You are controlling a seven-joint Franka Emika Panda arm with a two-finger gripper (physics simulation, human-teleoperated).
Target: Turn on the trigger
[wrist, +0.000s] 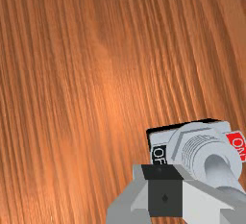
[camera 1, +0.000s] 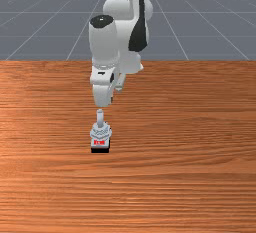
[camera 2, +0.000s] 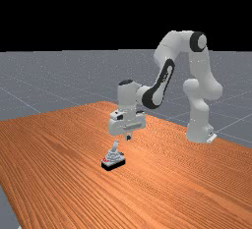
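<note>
Empty gripper (camera 2: 128, 137), fingertips together, near toggle switch (camera 1: 100, 132); red label (wrist: 237, 144) "ON", black label (wrist: 159, 155) reading "OF"

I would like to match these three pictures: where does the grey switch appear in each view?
Front view: the grey switch is left of the middle, below the arm's hand.
Far view: just below the middle, slightly toward the left, below the end effector.
Wrist view: beside the end effector, which partly covers it.
Shared landmark: the red label on the switch.

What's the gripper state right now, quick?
Gripper: closed, holding nothing, raised above the table beside the toggle switch.
</note>
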